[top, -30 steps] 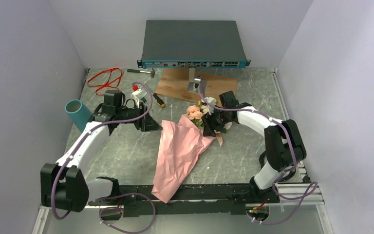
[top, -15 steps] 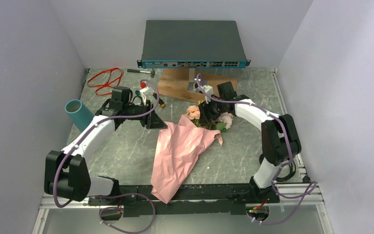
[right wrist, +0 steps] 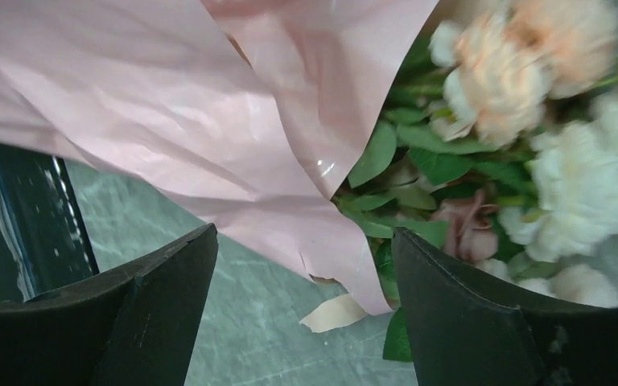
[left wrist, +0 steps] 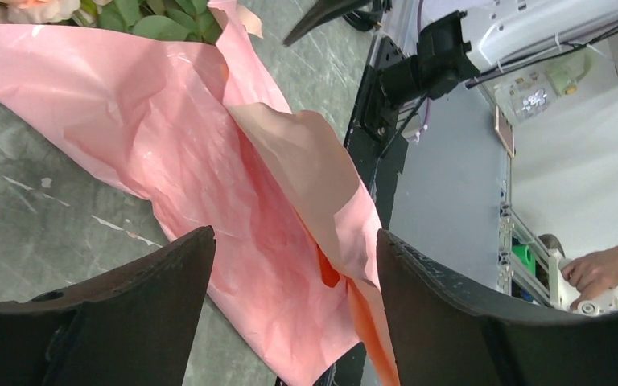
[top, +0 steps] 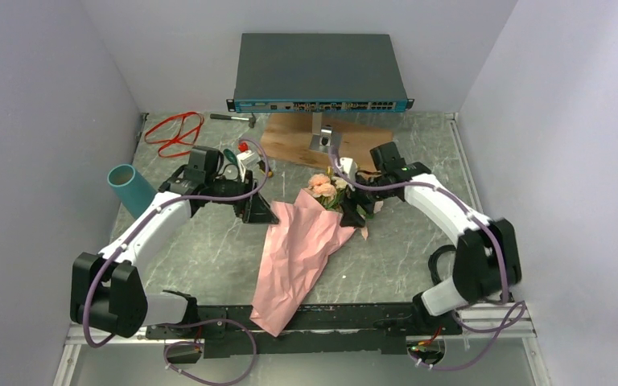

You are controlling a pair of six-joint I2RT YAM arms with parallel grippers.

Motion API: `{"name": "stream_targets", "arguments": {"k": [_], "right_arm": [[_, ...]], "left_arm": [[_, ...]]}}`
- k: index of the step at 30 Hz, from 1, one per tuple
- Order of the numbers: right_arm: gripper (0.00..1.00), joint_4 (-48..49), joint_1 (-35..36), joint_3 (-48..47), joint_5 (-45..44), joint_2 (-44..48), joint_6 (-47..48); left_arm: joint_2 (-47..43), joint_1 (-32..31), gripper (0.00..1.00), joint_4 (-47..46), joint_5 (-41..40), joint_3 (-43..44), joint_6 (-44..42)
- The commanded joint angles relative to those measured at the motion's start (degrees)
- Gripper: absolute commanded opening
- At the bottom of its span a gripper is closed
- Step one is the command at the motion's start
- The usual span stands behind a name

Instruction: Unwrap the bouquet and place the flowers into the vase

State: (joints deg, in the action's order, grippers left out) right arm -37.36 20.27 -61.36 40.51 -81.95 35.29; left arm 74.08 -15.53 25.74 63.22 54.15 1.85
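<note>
The left arm point(top: 146, 227) rises from its base, bows out toward the left wall, then reaches forward and inward. Its wrist is nearly level, and the left end effector point(top: 259, 211) sits well above the tabletop point(top: 209, 249), just left of the bouquet point(top: 310, 229). Its jaws stand wide apart and grip nothing; in the left wrist view the crinkled pink paper point(left wrist: 169, 137) lies flat beneath them.

The right arm point(top: 451, 211) mirrors this, bowed toward the right wall and bent back inward. The right end effector point(top: 356, 211) angles down at the bouquet's right edge, beside the flowers point(top: 323, 186). Its jaws are also spread and empty, with paper edge, green leaves and cream blooms showing between them.

The bouquet lies mid-tabletop, blooms toward the back, paper trailing to the near edge. The vase point(top: 129, 186) is at the left edge, well apart.
</note>
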Motion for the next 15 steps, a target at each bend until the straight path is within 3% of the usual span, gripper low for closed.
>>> {"name": "stream_targets", "arguments": {"k": [1, 6, 10, 15], "right_arm": [[0.82, -7.7, -0.2, -3.3, -1.7, -8.2, 12.0], [0.8, -6.7, 0.0, -5.0, -1.8, -12.5, 13.7], [0.73, -4.3, 0.3, -3.9, -3.9, -14.4, 15.1], [0.29, -2.7, 0.4, -4.8, -4.4, -15.9, 15.8]], "left_arm": [[0.9, -0.9, 0.77, 4.5, 3.0, 3.3, -6.2], [1.7, -1.1, 0.58, 5.7, 2.5, 4.0, -7.1], [2.0, -1.0, 0.5, 4.9, 2.0, 3.5, -6.9], [3.8, -1.0, 0.29, 5.6, 1.8, 4.7, -7.3]]}}
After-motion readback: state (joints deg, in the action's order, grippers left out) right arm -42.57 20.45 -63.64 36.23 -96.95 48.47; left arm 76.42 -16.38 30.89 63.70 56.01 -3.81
